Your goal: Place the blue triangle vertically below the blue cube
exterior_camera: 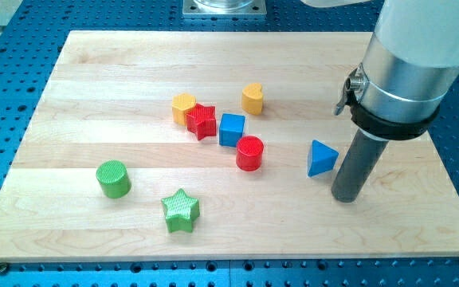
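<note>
The blue triangle (321,158) lies on the wooden board at the view's right. The blue cube (231,129) sits near the board's middle, to the left of the triangle and a little higher in the view. My tip (346,197) rests on the board just right of and slightly below the blue triangle, very close to its right side; I cannot tell whether it touches.
A red cylinder (249,153) stands just below-right of the blue cube. A red star (202,121) and a yellow block (183,107) lie to its left, a yellow block (253,98) above it. A green cylinder (113,178) and green star (181,210) sit lower left.
</note>
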Robot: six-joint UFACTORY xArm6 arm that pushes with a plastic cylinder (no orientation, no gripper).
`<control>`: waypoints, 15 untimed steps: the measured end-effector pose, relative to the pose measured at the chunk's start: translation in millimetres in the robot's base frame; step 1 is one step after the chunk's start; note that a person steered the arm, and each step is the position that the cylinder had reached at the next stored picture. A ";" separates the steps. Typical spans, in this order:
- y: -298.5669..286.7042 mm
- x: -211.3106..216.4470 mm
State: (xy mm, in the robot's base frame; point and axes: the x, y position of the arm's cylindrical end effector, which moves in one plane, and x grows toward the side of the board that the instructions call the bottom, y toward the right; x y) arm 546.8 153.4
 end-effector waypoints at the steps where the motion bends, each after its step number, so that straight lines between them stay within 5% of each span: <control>1: -3.3 -15.5; 3: -43.9 4.0; 5: 28.4 -36.3; 9: -125.1 -52.7; 10: -153.4 -14.3; 11: -182.7 -22.2; 13: -119.4 -47.4; 14: -139.9 -61.9; 15: -129.5 1.9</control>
State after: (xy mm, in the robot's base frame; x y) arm 548.7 23.9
